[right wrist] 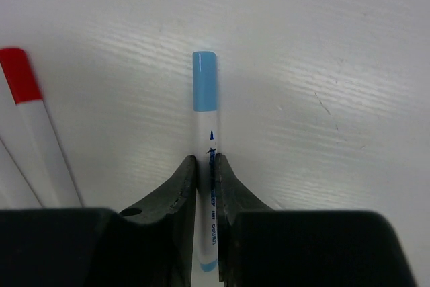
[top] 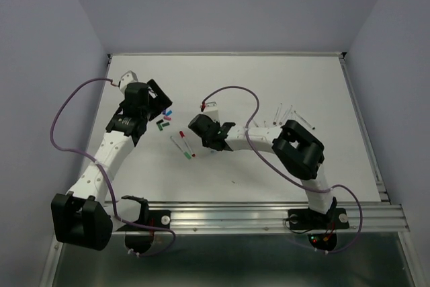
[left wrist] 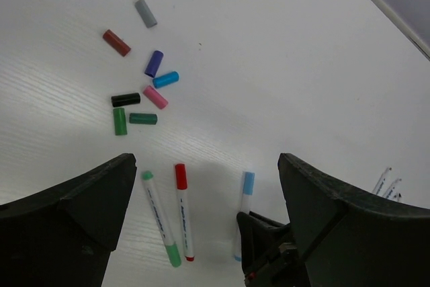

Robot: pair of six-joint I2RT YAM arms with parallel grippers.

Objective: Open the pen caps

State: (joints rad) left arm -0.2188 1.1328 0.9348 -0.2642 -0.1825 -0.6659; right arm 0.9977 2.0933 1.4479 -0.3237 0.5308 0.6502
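Pen caps (left wrist: 155, 97) are mostly off already, by the look of it, though three remain on their pens. Nearest, the right hand (right wrist: 205, 166) is pinched tight on the white barrel of the blue pen (right wrist: 205, 136), which lies flat on the bench (right wrist: 322, 45) with its light blue cap (right wrist: 204, 80) pointing away and still seated. Just beside it lie a red pen (left wrist: 182, 213) and a green pen (left wrist: 160, 216), both capped and untouched. The left hand (left wrist: 205, 162) hangs above them with its jaws spread wide, holding nothing. Beyond, eight loose caps sit in a scattered cluster, and farther right a few bare barrels (top: 289, 112) lie together, so I judge three pulls are left
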